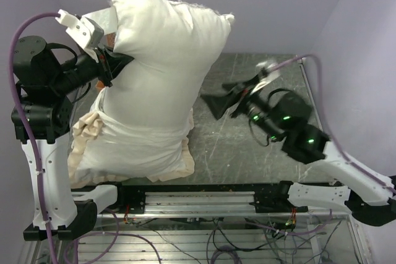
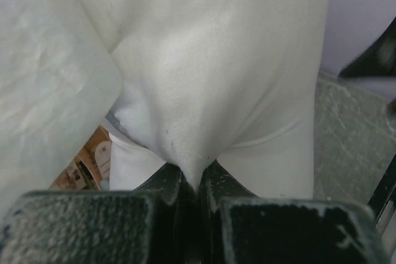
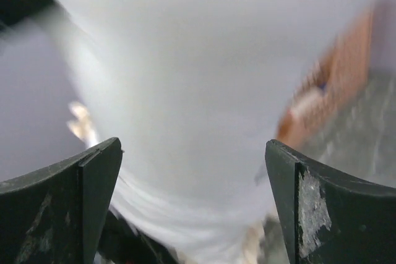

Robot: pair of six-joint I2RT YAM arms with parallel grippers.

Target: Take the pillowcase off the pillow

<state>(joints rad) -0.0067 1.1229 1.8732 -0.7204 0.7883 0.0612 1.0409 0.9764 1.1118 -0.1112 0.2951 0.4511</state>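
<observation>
So here's what we've got. The pillow [image 1: 164, 60] is standing up on end on the table [image 1: 247, 146], big, white and plump, with its top corners up against the back wall. The pillowcase [image 1: 139, 149] sits round just the bottom part of it, white side out. Its frill [image 1: 86, 131] spills out on the left and again at the near right corner. Everything above the pillowcase's edge is bare pillow.

The left gripper [image 1: 114, 61] is on the pillow's left side, above that edge. We get a really clear look from the left wrist camera. The left gripper [image 2: 195, 180] has its two black fingers [image 2: 167, 183] squeezed tight together, pinching a fold of the pillow's white cloth. The fold comes up from between them, and the pillow [image 2: 216, 60] puckers in toward the pinch. There's a pale blurry patch at the left of that view, and we honestly can't tell what it is.

The right gripper [image 1: 218, 96] is over on the pillow's right, well above the table and pointed at the pillow. It's spread wide with nothing in it. From overhead it looks near the pillow but not touching. In the right wrist view the right gripper [image 3: 193, 146] has its fingers [image 3: 86, 196] far apart at either side of the frame. The pillow [image 3: 198, 60] is a white smear beyond them, too blurred for us to judge the gap.
</observation>
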